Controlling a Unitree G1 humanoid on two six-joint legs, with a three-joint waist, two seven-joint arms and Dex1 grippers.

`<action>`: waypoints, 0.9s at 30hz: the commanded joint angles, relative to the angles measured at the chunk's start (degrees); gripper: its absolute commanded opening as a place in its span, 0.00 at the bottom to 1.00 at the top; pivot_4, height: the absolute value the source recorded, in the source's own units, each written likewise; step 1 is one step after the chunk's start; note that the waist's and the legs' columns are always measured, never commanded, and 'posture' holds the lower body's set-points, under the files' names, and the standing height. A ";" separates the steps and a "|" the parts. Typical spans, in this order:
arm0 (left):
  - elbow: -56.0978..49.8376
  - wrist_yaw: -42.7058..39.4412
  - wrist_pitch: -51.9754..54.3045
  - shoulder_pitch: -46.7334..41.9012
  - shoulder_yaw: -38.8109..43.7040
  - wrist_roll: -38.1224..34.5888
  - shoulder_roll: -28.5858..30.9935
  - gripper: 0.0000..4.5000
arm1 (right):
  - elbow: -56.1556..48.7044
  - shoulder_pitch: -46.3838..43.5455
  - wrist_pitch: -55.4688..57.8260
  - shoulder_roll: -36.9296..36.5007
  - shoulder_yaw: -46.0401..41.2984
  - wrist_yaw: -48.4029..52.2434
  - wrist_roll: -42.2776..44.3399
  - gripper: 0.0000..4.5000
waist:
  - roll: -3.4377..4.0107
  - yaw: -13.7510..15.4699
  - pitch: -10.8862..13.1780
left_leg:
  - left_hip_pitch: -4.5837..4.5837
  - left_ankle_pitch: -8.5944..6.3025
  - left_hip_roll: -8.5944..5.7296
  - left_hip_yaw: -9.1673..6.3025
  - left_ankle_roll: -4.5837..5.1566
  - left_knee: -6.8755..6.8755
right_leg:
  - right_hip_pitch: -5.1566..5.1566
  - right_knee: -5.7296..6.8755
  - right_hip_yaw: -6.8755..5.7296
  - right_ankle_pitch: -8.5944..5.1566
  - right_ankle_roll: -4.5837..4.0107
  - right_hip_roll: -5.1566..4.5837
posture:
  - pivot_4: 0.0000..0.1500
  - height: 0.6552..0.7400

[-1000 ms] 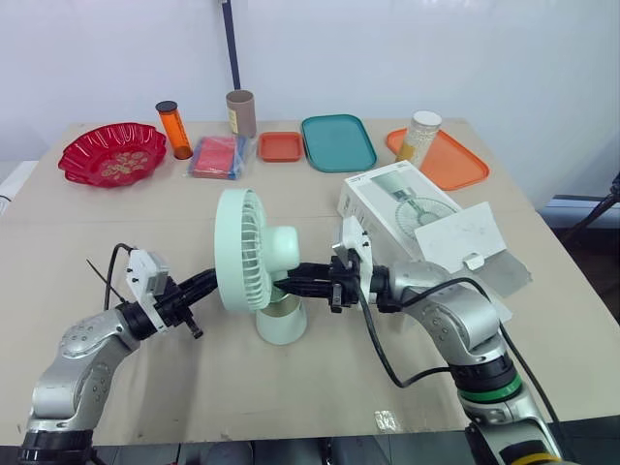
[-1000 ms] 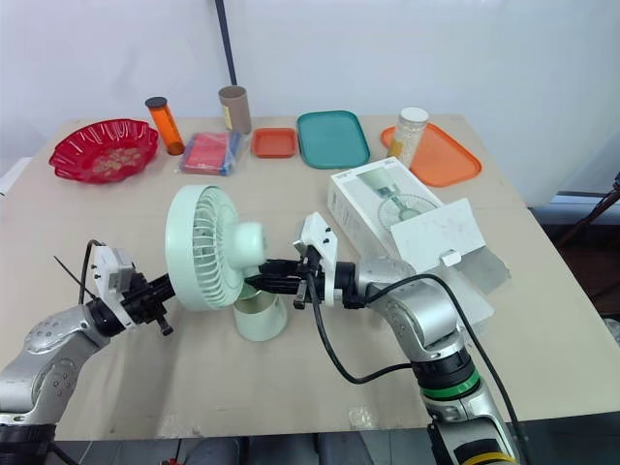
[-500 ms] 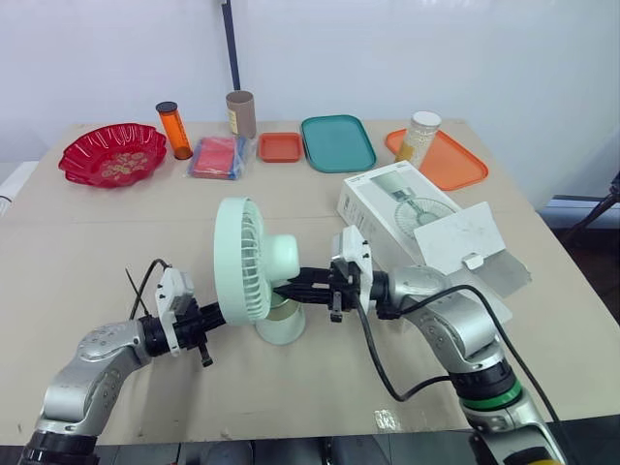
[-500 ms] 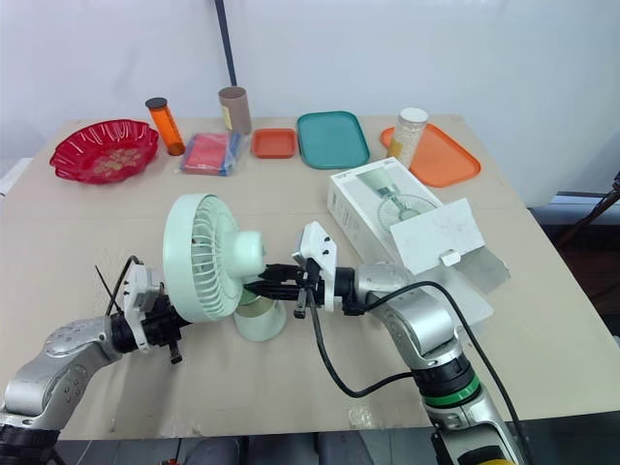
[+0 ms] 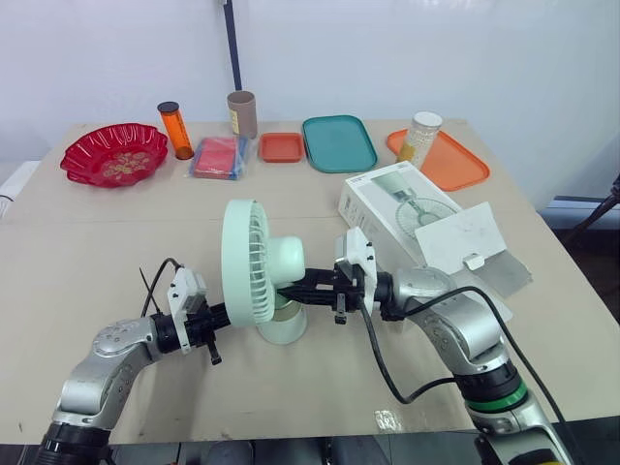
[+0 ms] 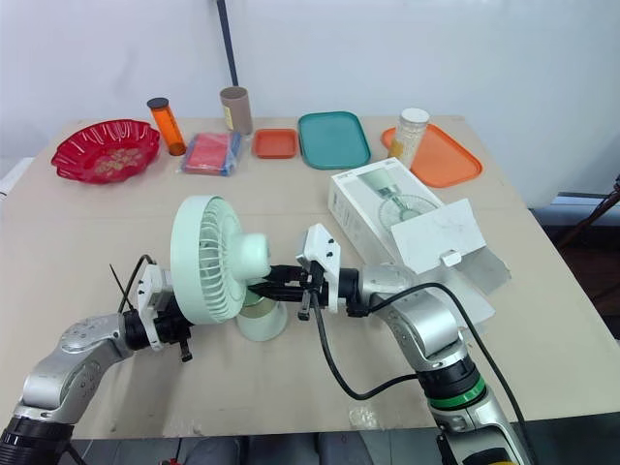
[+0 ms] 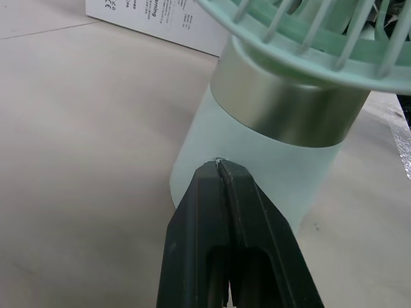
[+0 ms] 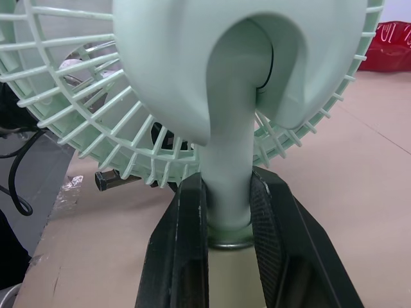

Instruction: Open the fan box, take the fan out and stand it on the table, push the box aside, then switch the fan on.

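Two end effectors are at the fan [image 5: 260,276], which I see standing upright near the middle of the counter [image 5: 116,242]. My right end effector [image 8: 228,205] pinches the fan's neck just above the base. My left end effector [image 7: 219,168], fingers pressed together, has its tip against the base's left side. The fan box [image 5: 397,203] lies just right of the fan, flap open.

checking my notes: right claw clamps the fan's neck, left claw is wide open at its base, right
No: the left claw is shut at the fan base, as the left wrist view shows. The right claw does clamp the fan neck.
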 commanded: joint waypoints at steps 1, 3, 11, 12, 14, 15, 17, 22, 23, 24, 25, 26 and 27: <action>-0.94 -1.38 -0.90 -0.53 -0.79 0.03 0.01 0.02 | -1.71 -0.03 -0.06 -0.33 0.60 -0.12 -0.03 0.08 | 0.00 0.09 0.00 | 0.00 0.00 0.00 0.00 0.00 0.00 | 0.00 0.00 0.00 0.00 0.00 0.00 | 1.00 1.00; -0.82 -1.41 -1.09 -0.56 -0.90 0.26 0.02 0.02 | -1.82 0.03 -0.05 -0.36 0.64 -0.23 -0.09 0.08 | 0.00 0.17 0.00 | 0.00 0.00 0.00 0.00 0.00 0.00 | 0.01 0.00 0.00 0.00 0.00 -0.01 | 1.00 1.00; -0.65 -1.04 -1.31 -1.21 -1.10 0.47 -0.63 0.02 | -2.29 0.31 0.15 -0.47 0.75 -0.39 -0.03 0.08 | 0.00 0.33 0.00 | 0.00 0.00 -0.01 0.00 0.00 0.01 | 0.01 0.00 0.00 0.00 0.00 -0.01 | 1.00 1.00; -0.68 -1.10 -1.31 -1.23 -1.14 0.48 -0.64 0.02 | -2.30 0.30 0.18 -0.47 0.75 -0.42 -0.03 0.08 | 0.00 0.34 0.00 | 0.00 0.00 -0.01 0.00 0.00 0.01 | 0.01 0.00 0.00 0.00 0.01 -0.01 | 1.00 1.00; -0.66 -1.17 -1.25 -1.29 -1.18 0.49 -0.63 0.02 | -2.26 0.26 0.23 -0.45 0.75 -0.44 -0.01 0.08 | 0.00 0.34 0.00 | 0.00 0.00 -0.01 0.00 0.00 0.01 | 0.01 0.00 0.00 0.00 0.01 -0.01 | 1.00 1.00; -0.64 -1.14 -1.27 -1.32 -1.19 0.54 -0.64 0.02 | -2.22 0.24 0.23 -0.43 0.75 -0.44 -0.01 0.08 | 0.00 0.34 0.00 | 0.00 0.00 -0.01 0.00 0.00 0.01 | 0.01 0.00 0.00 0.00 0.01 -0.01 | 1.00 1.00; -0.66 -1.05 -1.24 -1.35 -1.18 0.56 -0.67 0.02 | -2.18 0.21 0.26 -0.42 0.75 -0.45 -0.01 0.08 | 0.00 0.34 0.00 | 0.00 0.00 -0.01 0.00 0.00 0.01 | 0.01 0.00 0.00 0.00 0.01 -0.01 | 1.00 1.00; -1.24 -0.86 -0.96 -0.99 -1.40 0.47 -0.82 0.02 | -2.15 0.20 0.38 -0.32 0.75 -0.58 0.01 0.08 | 0.00 0.34 0.00 | 0.00 0.00 -0.01 0.00 0.00 0.01 | 0.01 0.00 0.00 0.00 0.00 -0.01 | 1.00 1.00; -1.39 -0.84 -0.96 -0.87 -1.53 0.51 -0.88 0.02 | -2.21 0.21 0.44 -0.32 0.77 -0.62 0.01 0.08 | 0.00 0.34 0.00 | 0.00 0.00 -0.01 0.00 0.00 0.01 | 0.01 0.00 0.00 0.00 0.00 -0.01 | 1.00 1.00; -1.49 -0.83 -0.97 -0.80 -1.62 0.53 -0.93 0.02 | -2.26 0.21 0.49 -0.33 0.78 -0.65 0.01 0.08 | 0.00 0.34 0.00 | 0.00 0.00 -0.01 0.00 0.00 0.01 | 0.01 0.00 0.00 0.00 0.00 -0.01 | 1.00 1.00; -1.58 -0.79 -0.99 -0.74 -1.73 0.59 -1.00 0.02 | -2.31 0.21 0.52 -0.32 0.78 -0.67 0.03 0.08 | 0.00 0.34 0.00 | 0.00 0.00 -0.01 0.00 0.00 0.01 | 0.01 0.00 0.00 0.00 0.00 -0.01 | 1.00 1.00; -1.64 -0.77 -1.02 -0.72 -1.81 0.62 -1.08 0.02 | -2.34 0.23 0.54 -0.29 0.75 -0.68 0.06 0.08 | 0.00 0.34 0.00 | 0.00 0.00 -0.01 0.00 0.00 0.01 | 0.01 0.00 0.00 0.00 0.00 -0.01 | 1.00 1.00; -1.68 -0.74 -0.99 -0.72 -1.84 0.63 -1.16 0.02 | -2.37 0.27 0.60 -0.28 0.74 -0.67 0.10 0.08 | 0.00 0.34 0.00 | 0.00 0.00 -0.01 0.00 0.00 0.01 | 0.01 0.00 0.00 0.00 0.00 -0.01 | 1.00 1.00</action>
